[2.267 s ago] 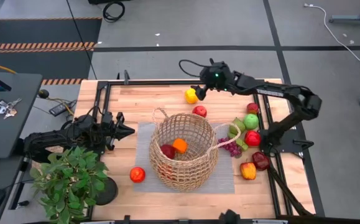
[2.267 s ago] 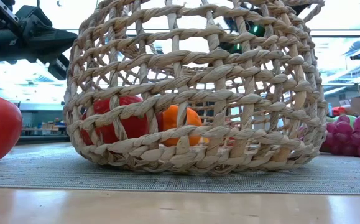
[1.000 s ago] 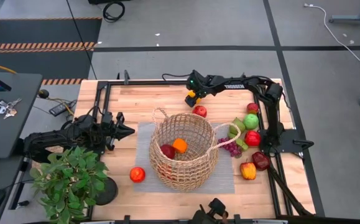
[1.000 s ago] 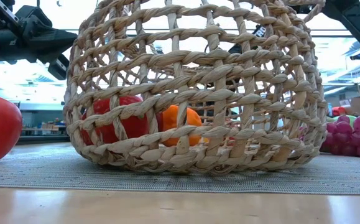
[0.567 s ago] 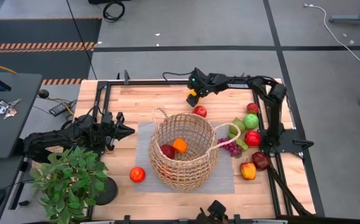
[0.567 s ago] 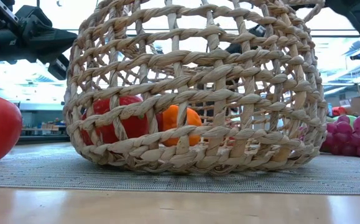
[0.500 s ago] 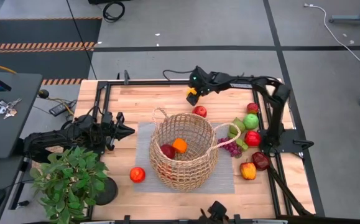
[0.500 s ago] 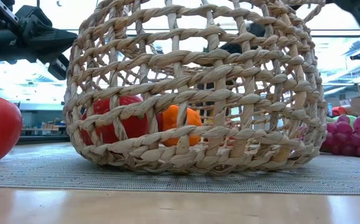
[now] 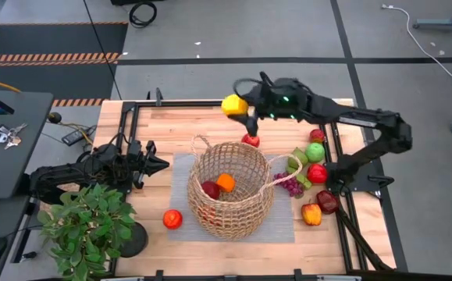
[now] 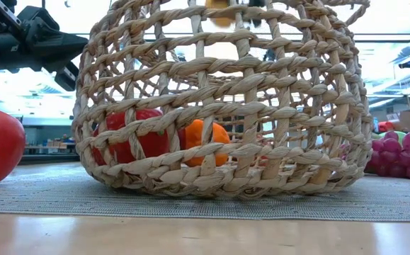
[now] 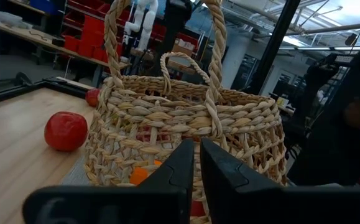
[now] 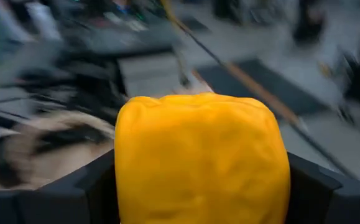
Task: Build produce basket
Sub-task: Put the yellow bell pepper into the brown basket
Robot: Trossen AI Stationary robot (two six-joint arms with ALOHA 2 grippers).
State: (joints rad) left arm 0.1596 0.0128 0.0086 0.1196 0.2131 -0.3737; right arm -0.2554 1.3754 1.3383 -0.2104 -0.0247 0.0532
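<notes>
Dark jointed arms, black cables, green indicator light

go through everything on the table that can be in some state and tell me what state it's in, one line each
basket: upright on the mat, holding a dark red fruit and an orange
yellow pepper: gripped, lifted off the table
right gripper: shut on the yellow pepper, beyond the basket
left gripper: shut, empty, beside the basket
red apple: loose on the table

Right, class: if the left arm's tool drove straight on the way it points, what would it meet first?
The left tool, shut, points across the table at the basket. It would most likely hit the basket's near wall first; the way between looks free.
</notes>
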